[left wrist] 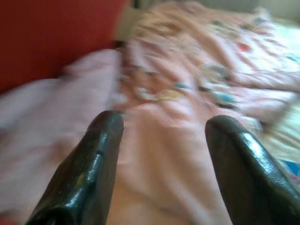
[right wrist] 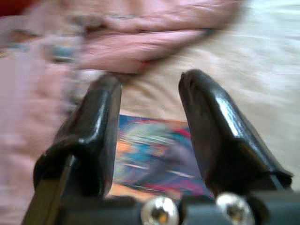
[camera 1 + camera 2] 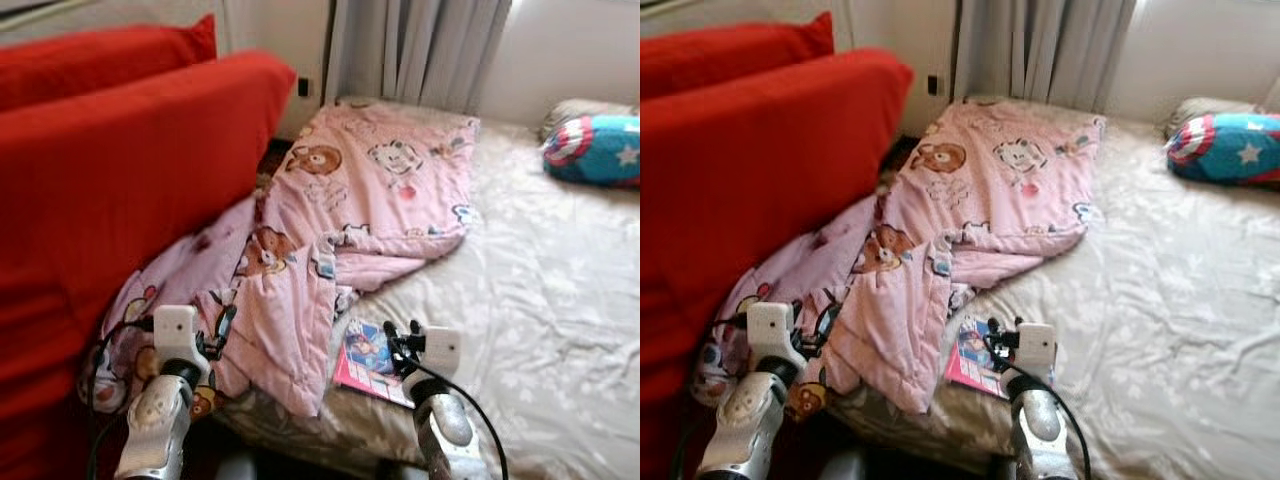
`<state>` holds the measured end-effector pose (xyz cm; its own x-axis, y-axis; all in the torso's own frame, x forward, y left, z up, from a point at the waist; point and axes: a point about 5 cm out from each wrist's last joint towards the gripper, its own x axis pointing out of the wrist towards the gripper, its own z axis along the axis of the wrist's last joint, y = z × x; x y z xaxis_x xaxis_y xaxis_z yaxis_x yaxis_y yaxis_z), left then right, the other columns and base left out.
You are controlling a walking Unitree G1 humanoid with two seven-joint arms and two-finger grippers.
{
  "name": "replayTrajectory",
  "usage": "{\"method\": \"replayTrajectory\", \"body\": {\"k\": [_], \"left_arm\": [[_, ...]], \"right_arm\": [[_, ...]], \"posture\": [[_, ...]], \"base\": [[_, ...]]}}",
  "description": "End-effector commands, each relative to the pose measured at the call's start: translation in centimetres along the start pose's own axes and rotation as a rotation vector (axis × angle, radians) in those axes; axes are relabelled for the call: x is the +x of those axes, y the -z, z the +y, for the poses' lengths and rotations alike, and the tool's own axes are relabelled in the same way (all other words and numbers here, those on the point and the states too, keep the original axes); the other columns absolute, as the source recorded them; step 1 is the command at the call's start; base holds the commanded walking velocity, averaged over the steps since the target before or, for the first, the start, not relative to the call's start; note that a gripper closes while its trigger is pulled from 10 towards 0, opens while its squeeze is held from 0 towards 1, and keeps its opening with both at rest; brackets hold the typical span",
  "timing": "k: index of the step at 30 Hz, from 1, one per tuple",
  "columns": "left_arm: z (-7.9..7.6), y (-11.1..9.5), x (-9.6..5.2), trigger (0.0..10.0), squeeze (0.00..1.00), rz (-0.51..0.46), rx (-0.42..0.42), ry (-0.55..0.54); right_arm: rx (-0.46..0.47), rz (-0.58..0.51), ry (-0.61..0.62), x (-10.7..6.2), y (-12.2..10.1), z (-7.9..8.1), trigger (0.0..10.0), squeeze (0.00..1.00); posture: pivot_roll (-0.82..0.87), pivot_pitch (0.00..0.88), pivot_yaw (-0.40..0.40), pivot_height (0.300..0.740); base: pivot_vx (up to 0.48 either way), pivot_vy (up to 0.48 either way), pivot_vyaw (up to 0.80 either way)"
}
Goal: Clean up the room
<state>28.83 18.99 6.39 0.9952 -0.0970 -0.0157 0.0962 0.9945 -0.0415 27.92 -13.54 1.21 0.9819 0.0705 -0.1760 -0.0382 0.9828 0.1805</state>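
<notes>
Both arms are raised at the near edge of the bed [image 3: 560,300]. The left gripper [image 1: 161,124] is held over the near fold of the pink cartoon-print quilt [image 3: 340,210]; its fingers [image 1: 89,164] are spread wide with nothing between them, quilt fabric seen beyond the tips. Contact with the fabric cannot be told because of blur. The right gripper [image 2: 150,89] is poised above a colourful picture book [image 3: 368,362], fingers parted, nothing gripped; the book cover is seen through the gap in the right wrist view.

The book is laid flat on the pale sheet at the near bed edge, its left side just beside the quilt's hanging corner. The quilt is bunched and folded, draped from the bed's left side down against the red sofa [image 3: 110,200], and spread back toward the head of the bed.

The sofa back and a red cushion [image 3: 100,55] are seen to the left, touching the quilt. At the far right a blue star-and-shield pillow [image 3: 595,150] is placed on the sheet, well apart from the quilt. Grey curtains [image 3: 420,50] are hung behind the bed.
</notes>
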Motion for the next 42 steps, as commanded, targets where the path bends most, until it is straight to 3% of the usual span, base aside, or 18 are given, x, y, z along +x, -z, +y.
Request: {"method": "replayTrajectory", "body": {"k": [1,25,32,42], "left_arm": [[-0.08,0.19,-0.13,10.0,0.00,0.013,0.007,0.008],[-0.62,0.17,-0.33,10.0,0.00,0.001,0.004,0.015],[-0.61,0.40,-0.62,10.0,0.00,0.011,0.006,0.027],[-0.34,0.02,-0.78,10.0,0.00,0.010,0.023,0.039]], "right_arm": [[0.018,0.021,0.023,-0.35,0.56,-0.33,10.0,0.00],[-0.011,0.042,0.048,-0.13,0.48,-1.13,10.0,0.00],[0.012,0.026,0.046,-0.27,0.56,-0.93,10.0,0.00],[0.024,0.039,0.068,0.08,0.46,-1.17,10.0,0.00]], "posture": [[0.03,0.038,-0.060,0.612],[0.03,0.038,-0.073,0.612],[0.03,0.027,-0.057,0.574],[0.05,0.047,-0.039,0.574]], "base": [[0.000,0.000,0.00],[0.000,0.000,0.00],[0.000,0.000,0.00],[0.000,0.000,0.00]]}}
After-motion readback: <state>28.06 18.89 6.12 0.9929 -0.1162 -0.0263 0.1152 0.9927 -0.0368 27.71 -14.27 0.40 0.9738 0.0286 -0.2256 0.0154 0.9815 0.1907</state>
